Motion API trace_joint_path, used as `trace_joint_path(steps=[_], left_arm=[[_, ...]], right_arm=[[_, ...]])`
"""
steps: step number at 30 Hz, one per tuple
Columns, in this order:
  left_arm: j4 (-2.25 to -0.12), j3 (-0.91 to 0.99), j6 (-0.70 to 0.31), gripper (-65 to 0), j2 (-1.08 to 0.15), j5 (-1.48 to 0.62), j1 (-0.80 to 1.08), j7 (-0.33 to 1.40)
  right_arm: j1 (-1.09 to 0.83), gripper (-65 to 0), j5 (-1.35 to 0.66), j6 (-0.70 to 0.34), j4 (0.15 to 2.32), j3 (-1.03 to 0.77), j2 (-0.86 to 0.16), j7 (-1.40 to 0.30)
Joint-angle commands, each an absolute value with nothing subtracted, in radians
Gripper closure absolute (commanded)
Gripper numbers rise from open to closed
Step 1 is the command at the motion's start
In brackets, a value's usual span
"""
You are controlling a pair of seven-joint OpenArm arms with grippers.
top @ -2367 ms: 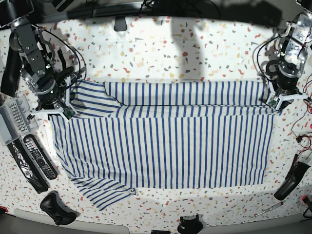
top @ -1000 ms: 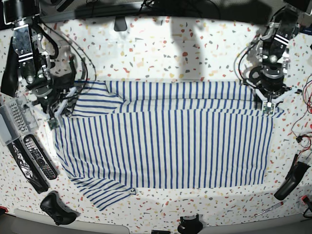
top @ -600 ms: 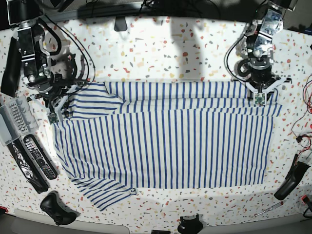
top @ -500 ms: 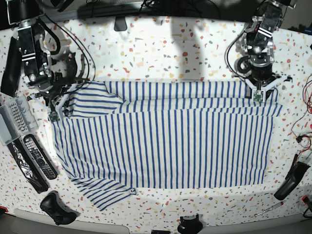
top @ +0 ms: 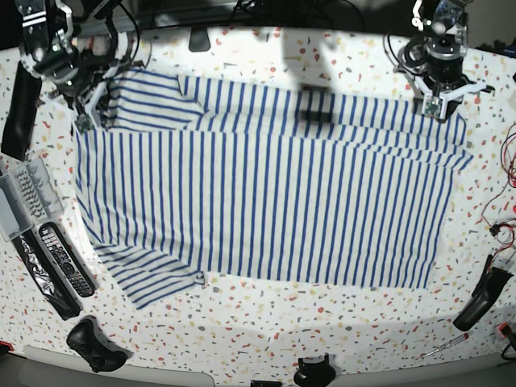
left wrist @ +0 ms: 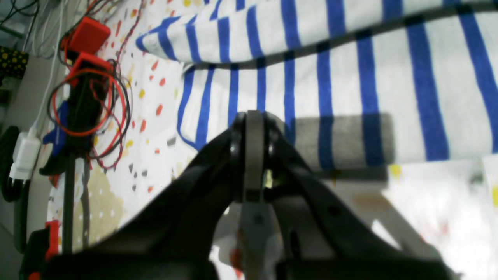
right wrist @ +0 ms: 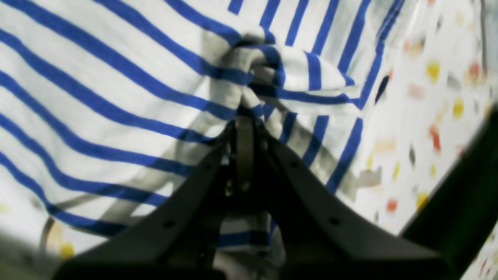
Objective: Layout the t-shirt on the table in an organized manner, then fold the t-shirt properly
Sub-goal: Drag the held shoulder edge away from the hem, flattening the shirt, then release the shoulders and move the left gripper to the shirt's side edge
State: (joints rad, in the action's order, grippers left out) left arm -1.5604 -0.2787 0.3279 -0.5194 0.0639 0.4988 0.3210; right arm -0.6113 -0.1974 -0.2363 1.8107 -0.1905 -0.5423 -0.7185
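Spreading striped t-shirt (top: 266,177) flat on terrazzo table (top: 266,322) | right gripper (right wrist: 243,116) clenched on a bunched fold at shirt's far sleeve corner | left gripper (left wrist: 251,116) pinched shut on shirt's far edge near the hem corner, dragging it.

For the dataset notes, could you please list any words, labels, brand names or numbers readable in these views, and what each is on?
No text can be read in any view.
The remote controls carry buttons too small to read.
The t-shirt shows only blue stripes, no print.
The red blocks in the left wrist view are blurred, with no visible lettering.
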Motion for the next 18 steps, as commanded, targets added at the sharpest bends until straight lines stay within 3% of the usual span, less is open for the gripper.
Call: trace_joint_path(steps=[1,18], left_arm=[[-1.551,-0.287,0.257,0.0,-0.522,-0.012,0.552,0.435],[-1.710,-0.287,0.250,0.0,-0.535,0.061,0.817,0.470]], right_arm=[[-0.633,0.0,-0.190,-0.232,1.829,-0.212,-0.556,-0.724],[-0.785,0.0,-0.131,-0.231,1.875,-0.279,-0.557,-0.765]])
